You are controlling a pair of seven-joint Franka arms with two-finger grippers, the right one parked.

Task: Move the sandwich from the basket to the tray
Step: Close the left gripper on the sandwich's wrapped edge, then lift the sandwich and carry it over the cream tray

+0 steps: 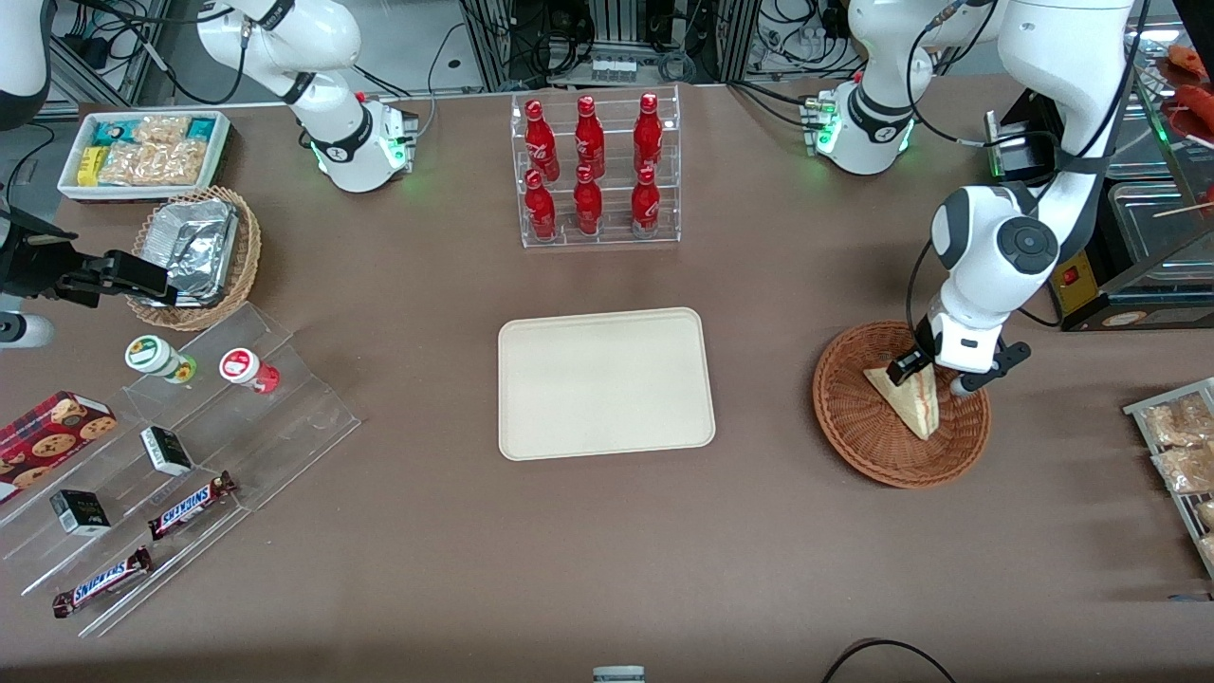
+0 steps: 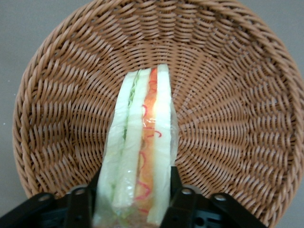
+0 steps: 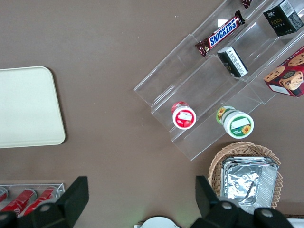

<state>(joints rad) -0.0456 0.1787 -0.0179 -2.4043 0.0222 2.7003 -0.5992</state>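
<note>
The sandwich (image 1: pixel 912 403) is a pale bread wedge with red-pink and green layers (image 2: pixel 142 156), wrapped in clear film. It stands on edge in the round reddish-brown wicker basket (image 1: pixel 854 427) toward the working arm's end of the table. My left gripper (image 1: pixel 929 375) is over the basket (image 2: pixel 237 118), closing around the sandwich at the end farther from the front camera. Its two black fingers (image 2: pixel 178 194) are either side of the two bread faces. The cream tray (image 1: pixel 604 382) lies bare at mid-table, also seen in the right wrist view (image 3: pixel 28 107).
A clear rack of red bottles (image 1: pixel 596 171) stands farther from the camera than the tray. At the parked arm's end are a clear stepped shelf with snack bars (image 1: pixel 171 446), a tan basket of foil containers (image 1: pixel 194 256) and a white snack box (image 1: pixel 142 152). A wire rack of packets (image 1: pixel 1181 455) sits beside the basket.
</note>
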